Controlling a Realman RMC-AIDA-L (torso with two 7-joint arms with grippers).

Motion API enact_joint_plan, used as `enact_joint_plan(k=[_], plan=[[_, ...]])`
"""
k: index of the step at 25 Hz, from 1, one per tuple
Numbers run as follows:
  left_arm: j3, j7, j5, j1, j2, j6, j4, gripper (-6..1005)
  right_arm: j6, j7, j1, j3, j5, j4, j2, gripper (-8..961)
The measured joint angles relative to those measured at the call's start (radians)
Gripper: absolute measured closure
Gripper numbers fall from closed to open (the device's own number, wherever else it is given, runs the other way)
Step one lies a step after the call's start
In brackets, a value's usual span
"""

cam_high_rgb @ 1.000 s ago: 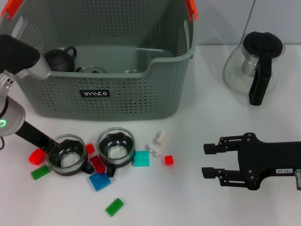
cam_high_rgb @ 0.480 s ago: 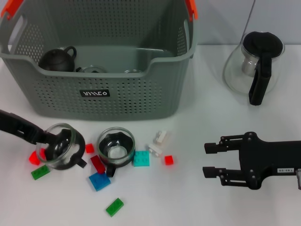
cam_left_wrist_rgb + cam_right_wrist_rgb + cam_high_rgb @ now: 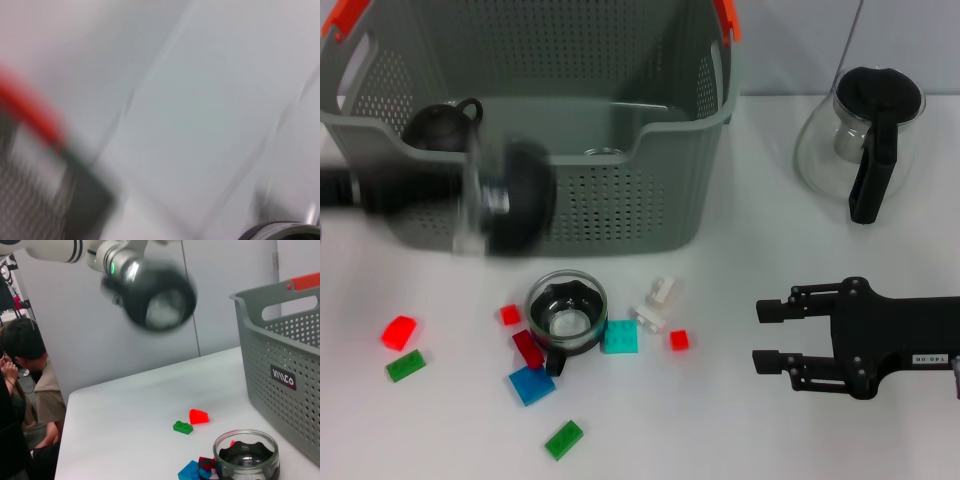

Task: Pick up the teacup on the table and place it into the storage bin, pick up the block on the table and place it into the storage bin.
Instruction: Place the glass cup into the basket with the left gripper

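My left pincer [image 3: 485, 205] holds a teacup [image 3: 515, 200] up in the air, in front of the storage bin [image 3: 610, 190] near the table's far left corner. Another teacup [image 3: 566, 312] sits among blocks just in front of the bin. My right pincer [image 3: 772, 337] rests partly open by the right edge.
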Motion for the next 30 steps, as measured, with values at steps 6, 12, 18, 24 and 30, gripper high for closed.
enact_joint_plan(k=[6, 12, 18, 24, 30], plan=[[-0.021, -0.23, -0.373, -0.047, 0.001, -0.179, 0.036, 959, -0.004, 0.007, 0.012, 0.0, -0.004, -0.001, 0.0, 373], [0.212, -0.344, -0.225, -0.159, 0.069, -0.464, 0.183, 959, -0.01, 0.008, 0.016, 0.0, -0.005, 0.0, 0.002, 372], [0.474, -0.444, 0.21, -0.271, 0.021, -0.646, 0.324, 959, -0.009, 0.017, 0.018, 0.0, -0.006, 0.0, 0.006, 371], [0.628, -0.455, 0.516, -0.309, -0.078, -0.833, 0.309, 959, -0.004, 0.018, 0.018, 0.0, -0.006, 0.0, 0.008, 373], [0.68, -0.45, 0.704, -0.318, -0.143, -0.983, 0.215, 958, -0.002, 0.019, 0.018, 0.002, -0.006, 0.001, 0.008, 373]])
